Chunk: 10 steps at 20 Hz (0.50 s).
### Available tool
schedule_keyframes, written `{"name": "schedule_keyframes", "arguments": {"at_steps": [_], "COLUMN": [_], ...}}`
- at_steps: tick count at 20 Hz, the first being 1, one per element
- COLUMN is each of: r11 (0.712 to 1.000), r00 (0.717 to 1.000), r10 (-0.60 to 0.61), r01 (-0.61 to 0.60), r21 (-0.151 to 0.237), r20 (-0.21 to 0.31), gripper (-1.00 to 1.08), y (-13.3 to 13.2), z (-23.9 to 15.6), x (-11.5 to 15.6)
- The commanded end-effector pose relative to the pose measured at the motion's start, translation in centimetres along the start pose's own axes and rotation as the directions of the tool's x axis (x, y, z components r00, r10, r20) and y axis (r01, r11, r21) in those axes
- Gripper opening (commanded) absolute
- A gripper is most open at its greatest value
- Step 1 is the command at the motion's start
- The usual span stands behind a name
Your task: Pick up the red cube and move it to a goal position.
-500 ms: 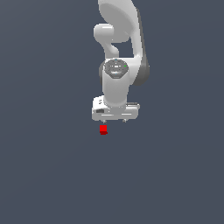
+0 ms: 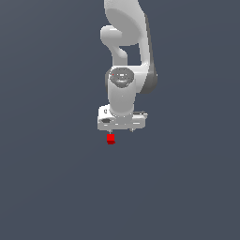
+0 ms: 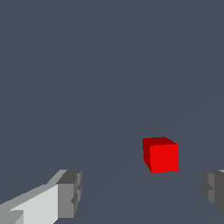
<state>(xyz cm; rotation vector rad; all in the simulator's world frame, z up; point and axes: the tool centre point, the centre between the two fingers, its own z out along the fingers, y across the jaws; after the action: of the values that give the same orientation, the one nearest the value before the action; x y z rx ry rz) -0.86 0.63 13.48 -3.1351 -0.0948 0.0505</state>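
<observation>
The red cube (image 2: 110, 138) is a tiny bright red block on the dark grey floor, just below the white gripper (image 2: 121, 128) in the exterior view, towards that view's left side of the hand. In the wrist view the red cube (image 3: 160, 155) lies beyond the two grey fingertips (image 3: 70, 193), nearer to one of them, and touches neither. The gripper (image 3: 142, 192) is open and holds nothing. The jaws stand far wider apart than the cube. The fingers are mostly hidden behind the hand in the exterior view.
The white arm (image 2: 126, 42) rises from the hand towards the top of the exterior view. The floor (image 2: 47, 187) is a plain dark grey surface with no other objects and no goal marker in view.
The arm and hand stand almost where they were half a second ago. The cube has not moved.
</observation>
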Motion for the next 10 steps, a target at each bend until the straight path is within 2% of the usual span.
{"name": "schedule_keyframes", "arguments": {"at_steps": [1,10], "r11": [1.0,0.999], "r00": [1.0,0.998], "r10": [-0.007,-0.051], "r01": [0.007,0.051], "r21": [-0.001,-0.005], "r20": [-0.002,-0.019], "gripper": [1.0,1.0], "y": [0.5,3.4], "z": [1.0,7.2], "x": [-0.3,-1.6]}}
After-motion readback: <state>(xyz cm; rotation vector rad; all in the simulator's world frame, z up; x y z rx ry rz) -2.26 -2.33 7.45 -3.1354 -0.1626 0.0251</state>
